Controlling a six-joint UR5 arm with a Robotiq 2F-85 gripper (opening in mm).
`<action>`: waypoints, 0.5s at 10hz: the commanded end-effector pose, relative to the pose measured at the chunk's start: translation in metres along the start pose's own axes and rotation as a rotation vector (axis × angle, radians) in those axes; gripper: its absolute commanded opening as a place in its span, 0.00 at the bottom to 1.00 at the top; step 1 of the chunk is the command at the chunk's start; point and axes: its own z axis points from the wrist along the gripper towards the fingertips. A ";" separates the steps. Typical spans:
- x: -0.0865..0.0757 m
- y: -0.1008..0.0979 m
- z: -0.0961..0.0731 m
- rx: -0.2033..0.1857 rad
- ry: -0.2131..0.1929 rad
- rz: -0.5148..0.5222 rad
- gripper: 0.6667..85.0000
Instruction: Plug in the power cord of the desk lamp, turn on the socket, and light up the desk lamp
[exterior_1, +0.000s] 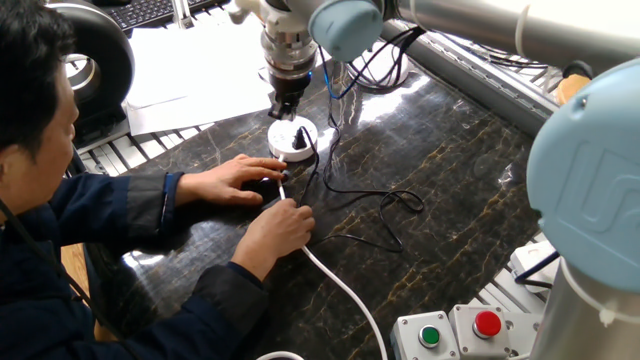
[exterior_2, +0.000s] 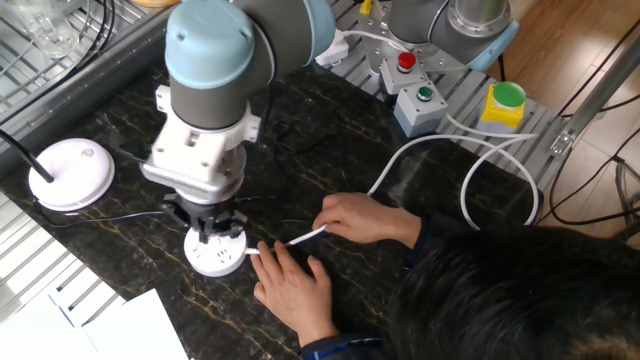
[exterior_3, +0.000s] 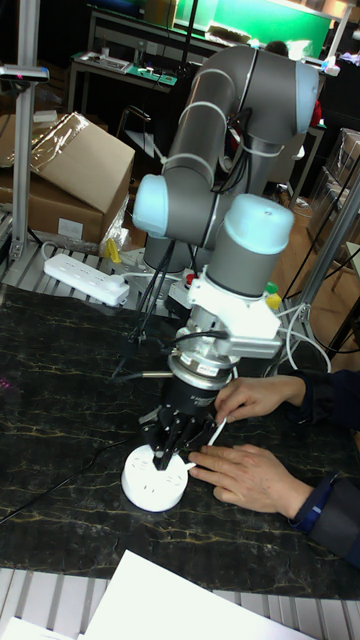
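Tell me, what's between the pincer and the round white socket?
Only the small black plug, seated in the socket. The pincer hangs just above it with a small gap, clearest in one fixed view.

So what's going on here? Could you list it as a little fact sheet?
gripper: just above the socket, shut
socket: round, white, on the dark table, with a black plug in its top
power cord: thin, black, looped on the table beside the socket
lamp: white disc base, apart from the socket
white cable: runs from the socket toward the table's edge
person's hands: and rest on the table by the socket, at the white cable
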 end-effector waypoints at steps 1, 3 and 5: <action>-0.006 0.009 0.007 -0.063 -0.023 0.161 0.00; 0.009 0.012 0.011 -0.090 0.016 0.186 0.00; 0.015 0.018 0.016 -0.124 0.030 0.206 0.00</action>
